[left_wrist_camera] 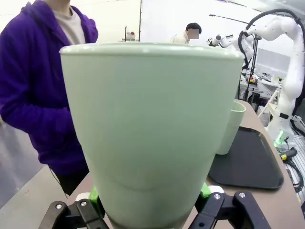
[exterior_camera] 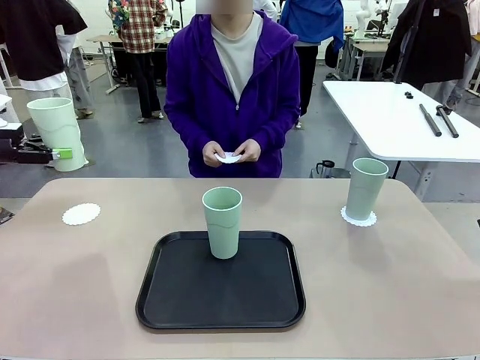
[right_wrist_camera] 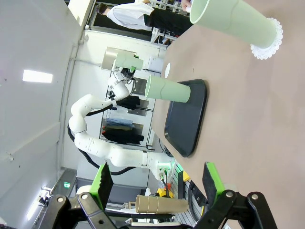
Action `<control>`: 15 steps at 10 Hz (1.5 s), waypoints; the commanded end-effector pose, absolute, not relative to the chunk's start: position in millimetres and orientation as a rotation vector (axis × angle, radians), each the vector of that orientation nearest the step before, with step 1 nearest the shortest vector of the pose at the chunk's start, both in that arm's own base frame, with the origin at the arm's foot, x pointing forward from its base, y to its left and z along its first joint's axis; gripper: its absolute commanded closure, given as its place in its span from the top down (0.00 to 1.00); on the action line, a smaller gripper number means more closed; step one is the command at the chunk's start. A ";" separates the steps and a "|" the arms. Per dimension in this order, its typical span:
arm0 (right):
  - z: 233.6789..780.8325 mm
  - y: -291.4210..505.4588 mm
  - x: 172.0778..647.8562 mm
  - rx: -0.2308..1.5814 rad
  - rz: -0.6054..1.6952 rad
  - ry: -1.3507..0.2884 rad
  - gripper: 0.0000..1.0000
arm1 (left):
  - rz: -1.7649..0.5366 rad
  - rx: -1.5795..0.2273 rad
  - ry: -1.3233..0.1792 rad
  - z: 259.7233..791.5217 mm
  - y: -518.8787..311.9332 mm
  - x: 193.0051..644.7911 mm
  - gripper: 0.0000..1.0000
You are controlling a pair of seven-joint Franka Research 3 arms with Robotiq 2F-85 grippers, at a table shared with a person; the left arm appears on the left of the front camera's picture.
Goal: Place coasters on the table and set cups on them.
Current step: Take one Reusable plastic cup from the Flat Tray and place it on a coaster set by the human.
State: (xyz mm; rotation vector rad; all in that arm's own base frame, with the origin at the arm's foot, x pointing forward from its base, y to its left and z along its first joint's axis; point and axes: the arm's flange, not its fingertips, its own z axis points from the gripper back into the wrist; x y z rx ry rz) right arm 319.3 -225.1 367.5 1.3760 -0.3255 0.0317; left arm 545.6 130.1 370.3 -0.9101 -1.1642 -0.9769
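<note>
Cups come first: the tray cup (exterior_camera: 223,221) stands upright, mouth up and narrow base down, at the far middle of the black tray (exterior_camera: 221,315) on the near half of the tan table (exterior_camera: 390,285). Farther back on the right, the right cup (exterior_camera: 366,187) stands upright as well, its base on the right coaster (exterior_camera: 358,218). Toward the far left, the left coaster (exterior_camera: 81,214) lies flat and bare. At the table's far left edge, the left gripper (exterior_camera: 64,154) is clamped low on the wall of the held cup (exterior_camera: 56,131), which is mouth up with its long axis near vertical and leaning slightly. In the right wrist view, the right gripper (right_wrist_camera: 157,181) has its jaws spread wide with nothing between them. Across the table, a person (exterior_camera: 232,75) in a purple hoodie holds a third coaster (exterior_camera: 229,157) at the waist. Beyond are a grey floor, a white table (exterior_camera: 390,120) with black rods (exterior_camera: 439,120), and people standing.
</note>
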 end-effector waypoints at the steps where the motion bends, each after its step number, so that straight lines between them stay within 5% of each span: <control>1: 368.6 -225.5 318.3 1.378 0.033 -0.331 1.00 | -0.988 -0.895 -1.165 366.6 138.2 551.0 0.82; 11: 368.6 -225.5 318.3 1.378 0.033 -0.331 1.00 | -0.959 -0.913 -1.154 357.6 136.5 550.0 0.82; 15: 368.6 -225.5 318.3 1.378 0.033 -0.331 1.00 | -1.106 -1.123 -1.162 312.2 167.1 555.9 0.82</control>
